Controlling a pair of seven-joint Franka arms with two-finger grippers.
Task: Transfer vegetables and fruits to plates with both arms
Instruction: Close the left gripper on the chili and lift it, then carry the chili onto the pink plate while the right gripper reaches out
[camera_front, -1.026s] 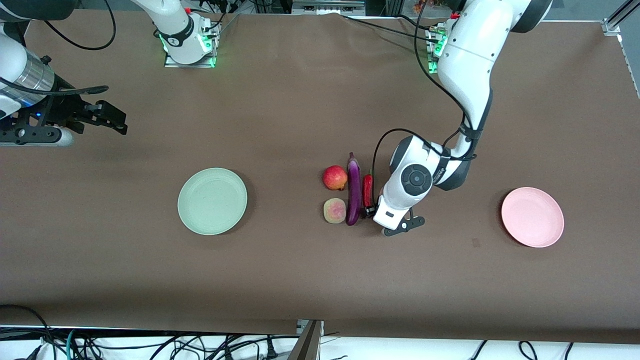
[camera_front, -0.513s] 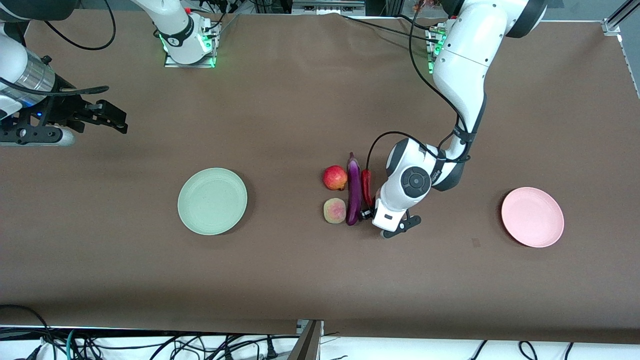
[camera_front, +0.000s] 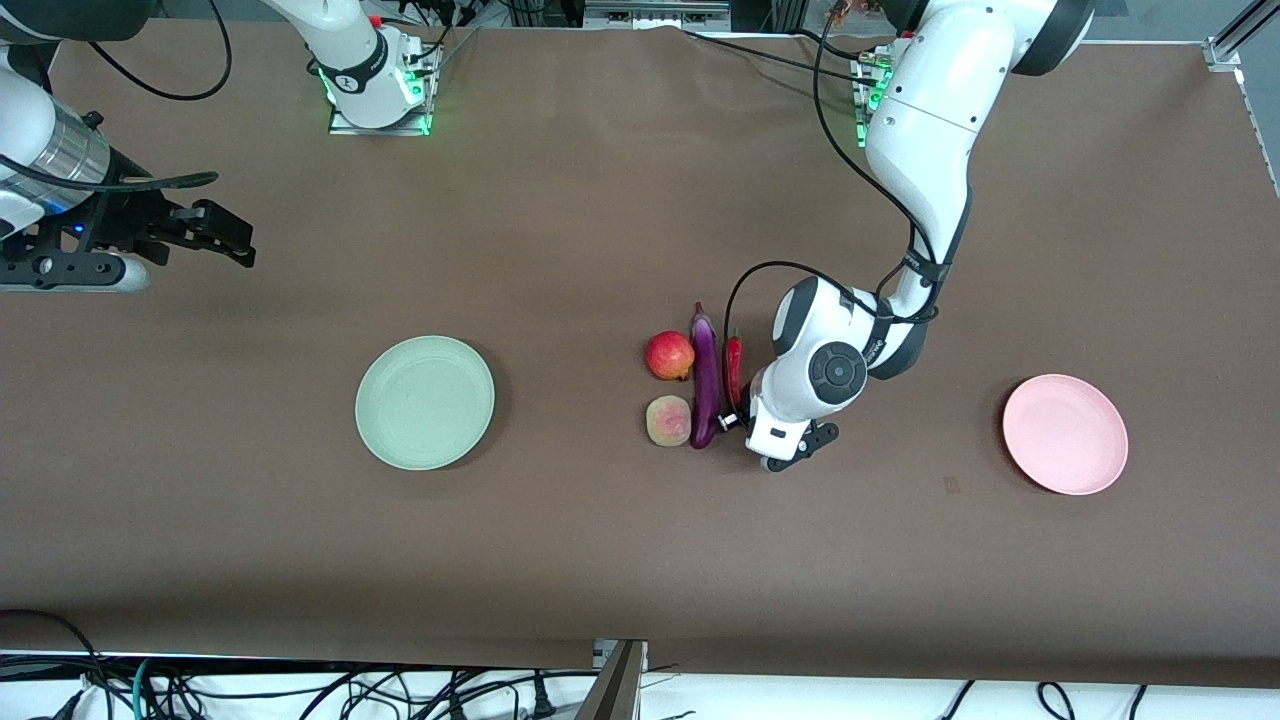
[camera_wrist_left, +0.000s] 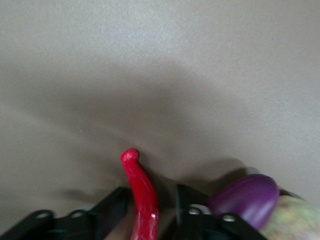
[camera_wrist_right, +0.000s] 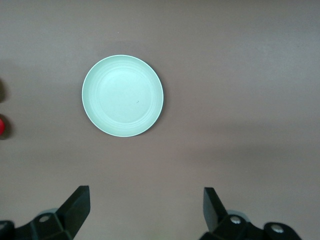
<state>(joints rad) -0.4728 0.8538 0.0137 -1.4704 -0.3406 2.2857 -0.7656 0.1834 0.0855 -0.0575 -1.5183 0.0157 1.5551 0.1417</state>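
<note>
Red chili pepper (camera_wrist_left: 141, 192) lies on the desk (camera_front: 600, 540) between the narrowly spread fingers of the left hand (camera_wrist_left: 150, 210), not visibly clamped. The eggplant (camera_front: 705, 378) lies just beside it, so a closing finger could nudge the eggplant or the glossy chili might slip out. Both round fruits (camera_front: 669, 355) sit just beside the eggplant toward the right arm's end. Mint plate (camera_front: 425, 402) and pink plate (camera_front: 1065, 434), well apart from the eggplant, hold nothing. The right hand (camera_wrist_right: 145, 210) waits, spread wide, above the desk near the mint plate.
</note>
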